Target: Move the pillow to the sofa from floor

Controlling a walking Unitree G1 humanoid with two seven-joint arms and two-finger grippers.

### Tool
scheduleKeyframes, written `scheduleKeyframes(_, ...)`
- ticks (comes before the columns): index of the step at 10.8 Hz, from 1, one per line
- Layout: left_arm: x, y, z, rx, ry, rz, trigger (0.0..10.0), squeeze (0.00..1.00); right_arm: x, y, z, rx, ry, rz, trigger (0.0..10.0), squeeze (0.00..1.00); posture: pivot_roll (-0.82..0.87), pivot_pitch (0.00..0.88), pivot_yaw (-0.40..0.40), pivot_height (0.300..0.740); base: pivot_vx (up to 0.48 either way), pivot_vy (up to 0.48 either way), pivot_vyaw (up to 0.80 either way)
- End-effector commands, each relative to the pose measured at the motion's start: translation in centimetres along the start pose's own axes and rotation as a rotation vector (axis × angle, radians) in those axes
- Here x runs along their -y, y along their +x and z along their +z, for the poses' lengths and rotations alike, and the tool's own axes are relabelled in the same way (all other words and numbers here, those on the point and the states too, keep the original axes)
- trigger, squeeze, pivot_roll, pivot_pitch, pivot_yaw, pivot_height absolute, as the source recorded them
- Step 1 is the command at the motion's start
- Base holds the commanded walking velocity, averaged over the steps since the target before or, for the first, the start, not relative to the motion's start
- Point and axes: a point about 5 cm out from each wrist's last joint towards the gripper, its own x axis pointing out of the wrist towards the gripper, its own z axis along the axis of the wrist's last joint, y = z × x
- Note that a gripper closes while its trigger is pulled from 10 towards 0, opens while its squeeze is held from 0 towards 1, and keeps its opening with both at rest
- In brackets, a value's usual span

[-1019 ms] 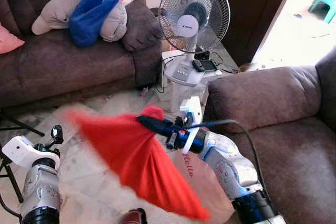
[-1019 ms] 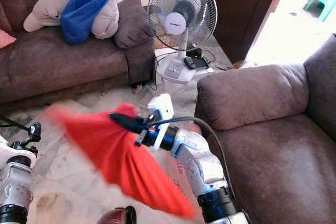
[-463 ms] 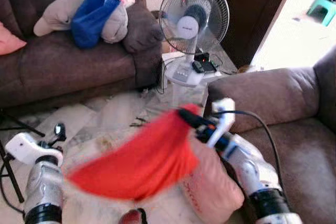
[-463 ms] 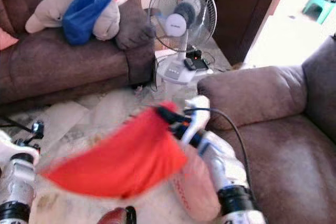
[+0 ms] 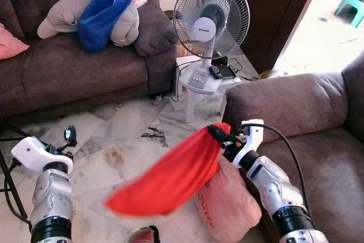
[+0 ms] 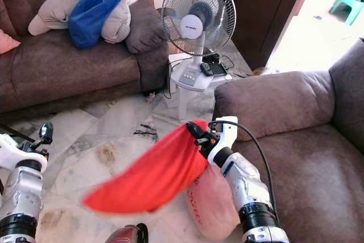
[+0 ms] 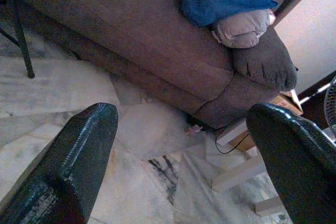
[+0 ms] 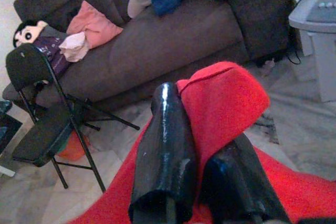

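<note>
Right wrist view is showing the right gripper with its two black fingers pinched together on a corner of the red cloth. In the head views that cloth is hanging in the air from this one corner, sagging down and toward the robot's left above the marble floor, and its lower edge is blurred. It is hanging just in front of the armrest of the near brown sofa, with the seat cushion beyond on the robot's right. A pink pillow is lying on the floor against that sofa's base, directly under the right forearm.

The left gripper is holding its fingers wide apart with nothing between them, pointing toward the far sofa, where a grey cushion and blue bag are resting. A standing fan is sitting between the two sofas.

Judgement: the pillow's carry has not begun and the placement is outstanding. To do it well, the arm needs to be lifting the pillow above armrest height before swinging right, since a single-corner grip risks slippage or the pillow snagging the armrest. Release should be coming only once the pillow's mass is resting over the seat cushion.
</note>
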Motion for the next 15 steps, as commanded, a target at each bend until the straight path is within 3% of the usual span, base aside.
scheduleKeyframes(1, 0.6, 0.1, 0.0, 0.001, -0.001, -0.017, 10.0, 0.00, 0.5, 0.1, 2.1, 0.086, -0.045, -0.012, 10.0, 0.00, 0.13, 0.057, -0.010, 0.740, 0.000, 0.000, 0.00)
scheduleKeyframes(3, 1.1, -0.7, -0.8, -0.036, 0.032, -0.070, 10.0, 0.00, 1.1, -0.1, 1.9, 0.084, -0.050, -0.047, 10.0, 0.00, 0.13, 0.058, -0.009, 0.740, 0.000, 0.000, 0.00)
scheduleKeyframes(6, 2.4, -2.8, -4.0, -0.170, 0.274, -0.251, 10.0, 0.00, 0.8, 0.3, 1.4, 0.081, -0.043, -0.046, 10.0, 0.00, 0.13, 0.057, -0.008, 0.740, 0.000, 0.000, 0.00)
scheduleKeyframes(7, 2.5, -4.2, -6.4, -0.288, 0.459, -0.366, 10.0, 0.00, 0.6, 0.6, 1.2, 0.080, -0.045, -0.039, 10.0, 0.00, 0.13, 0.057, -0.008, 0.740, 0.000, 0.000, 0.00)
scheduleKeyframes(8, 2.2, -5.1, -7.7, -0.353, 0.595, -0.413, 10.0, 0.00, 0.5, 0.8, 1.2, 0.079, -0.046, -0.034, 10.0, 0.00, 0.13, 0.057, -0.006, 0.740, 0.000, 0.000, 0.00)
scheduleKeyframes(9, 1.7, -5.3, -8.2, -0.380, 0.625, -0.381, 10.0, 0.00, 0.5, 0.8, 1.2, 0.080, -0.046, -0.033, 10.0, 0.00, 0.13, 0.055, -0.005, 0.740, 0.000, 0.000, 0.00)
scheduleKeyframes(10, 1.2, -6.7, -10.0, -0.537, 0.638, -0.484, 10.0, 0.00, 0.5, 0.8, 1.1, 0.079, -0.046, -0.034, 10.0, 0.00, 0.13, 0.056, -0.005, 0.740, 0.000, 0.000, 0.00)
scheduleKeyframes(11, 1.3, -7.8, -10.4, -0.587, 0.660, -0.590, 10.0, 0.00, 0.5, 0.7, 1.0, 0.076, -0.048, -0.033, 10.0, 0.00, 0.13, 0.056, -0.004, 0.740, 0.000, 0.000, 0.00)
scheduleKeyframes(13, 1.5, -7.6, -8.7, -0.487, 0.628, -0.620, 10.0, 0.00, 0.6, 0.7, 0.8, 0.072, -0.049, -0.034, 10.0, 0.00, 0.13, 0.059, -0.005, 0.740, 0.000, 0.000, 0.00)
scheduleKeyframes(15, 1.6, -8.2, -7.8, -0.555, 0.545, -0.726, 10.0, 0.00, 0.4, 0.9, 0.7, 0.066, -0.049, -0.029, 10.0, 0.00, 0.14, 0.059, -0.007, 0.740, 0.000, 0.000, 0.00)
